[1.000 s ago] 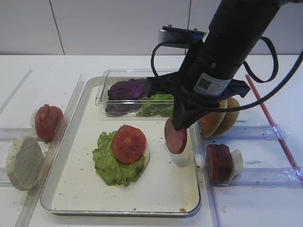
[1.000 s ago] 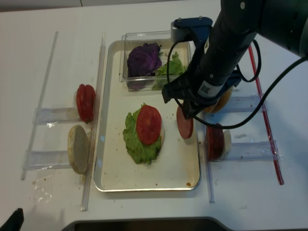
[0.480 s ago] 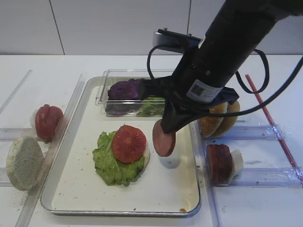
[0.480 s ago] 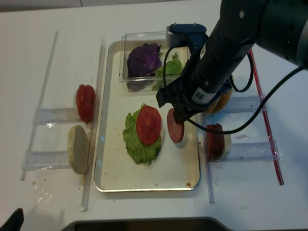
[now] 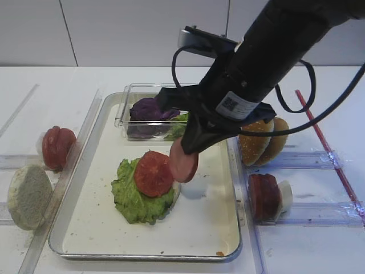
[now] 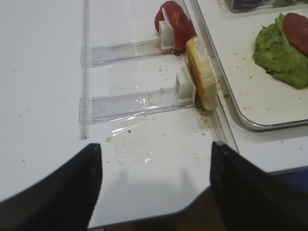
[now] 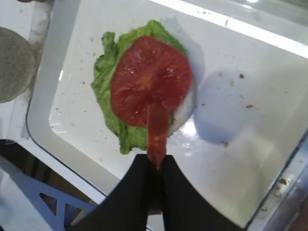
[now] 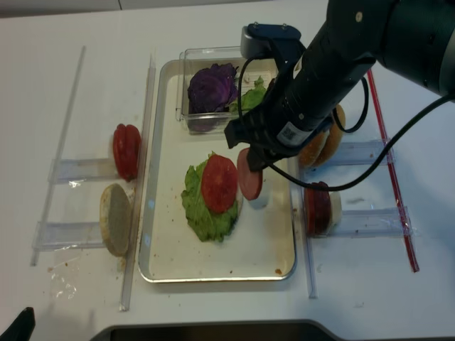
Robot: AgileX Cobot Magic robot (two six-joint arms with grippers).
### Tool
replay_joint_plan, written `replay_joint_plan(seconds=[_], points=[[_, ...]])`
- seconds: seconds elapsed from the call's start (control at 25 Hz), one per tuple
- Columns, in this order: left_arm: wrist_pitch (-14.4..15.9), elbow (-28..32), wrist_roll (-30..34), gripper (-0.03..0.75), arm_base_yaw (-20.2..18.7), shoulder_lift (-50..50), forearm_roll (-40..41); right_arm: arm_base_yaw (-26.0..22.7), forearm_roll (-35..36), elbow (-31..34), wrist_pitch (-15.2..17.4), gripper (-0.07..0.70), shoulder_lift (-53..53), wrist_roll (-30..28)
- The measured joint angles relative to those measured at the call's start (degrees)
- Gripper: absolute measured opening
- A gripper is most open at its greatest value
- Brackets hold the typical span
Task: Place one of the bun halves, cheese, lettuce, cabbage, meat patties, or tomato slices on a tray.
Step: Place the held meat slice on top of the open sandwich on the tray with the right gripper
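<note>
Above the tray (image 5: 102, 188), the right hand (image 5: 191, 149) clamps a meat patty (image 5: 182, 162) edgewise.

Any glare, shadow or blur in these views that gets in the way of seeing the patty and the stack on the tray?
Right wrist: bright glare streaks on the silver metal tray; the right gripper and the pink-brown meat patty it pinches edge-on look soft; a shadow lies beside the red tomato slice. Exterior high: arm shadow beside the stack, right gripper and patty slightly soft. Left wrist: dark, blurred left gripper fingers, tray edge clear.
</note>
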Motion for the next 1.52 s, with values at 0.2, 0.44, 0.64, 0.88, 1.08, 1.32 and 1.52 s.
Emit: replay_joint_plan(seconds=[0.2,0.44,0.64,0.88,1.08,1.32,1.52], points=[[0.0,0.0,0.0,0.440,0.0,0.0,0.0,0.0,4.1,0.0,-0.1,0.081,0.0,-3.7],[0.0,0.0,0.0,0.440,0.0,0.0,0.0,0.0,7.9,3.6,-2.5,0.081,-0.2,-6.1],[0.0,0.0,0.0,0.440,0.0,0.0,0.0,0.0,15.6,8.0,-5.5,0.081,-0.2,-12.5],[0.0,0.0,0.0,0.440,0.0,0.0,0.0,0.0,20.6,10.4,-8.5,0.081,-0.2,-18.6],[0.0,0.0,0.0,0.440,0.0,0.0,0.0,-2.8,26.3,10.8,-8.3,0.081,-0.2,-23.7],[0.0,0.0,0.0,0.440,0.0,0.0,0.0,-7.2,34.7,10.8,-4.7,0.081,-0.2,-32.8],[0.0,0.0,0.0,0.440,0.0,0.0,0.0,-7.4,41.3,10.8,-0.8,0.081,2.4,-38.3]])
